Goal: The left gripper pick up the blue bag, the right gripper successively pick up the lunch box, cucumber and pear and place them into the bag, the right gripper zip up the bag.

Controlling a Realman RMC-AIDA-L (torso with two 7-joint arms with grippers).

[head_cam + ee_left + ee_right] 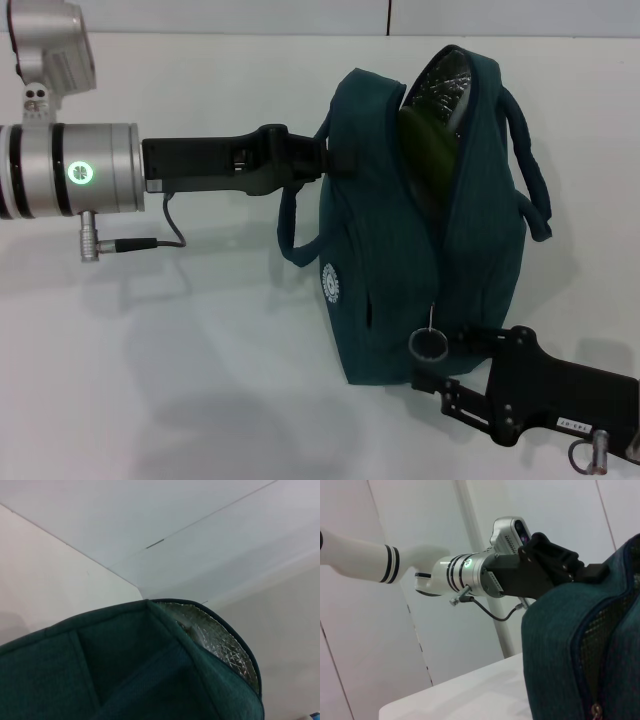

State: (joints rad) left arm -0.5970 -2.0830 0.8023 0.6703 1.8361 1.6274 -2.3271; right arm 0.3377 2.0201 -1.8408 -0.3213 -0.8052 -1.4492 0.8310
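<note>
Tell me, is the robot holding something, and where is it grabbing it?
The left gripper holds the bag by its upper side edge. The right gripper sits at the ring zip pull; whether it grips it cannot be told.

Setting: a robot test cell or laboratory, not a domestic room. Evidence: a plain white surface (200, 360) without covering or furnishing; seamed white wall panels (420, 605) enclosing it on the far side; a white-and-silver robot arm (395, 562) with a lit green indicator ring and exposed cable. No kitchen fittings, shelving or shop fixtures appear in any view.
</note>
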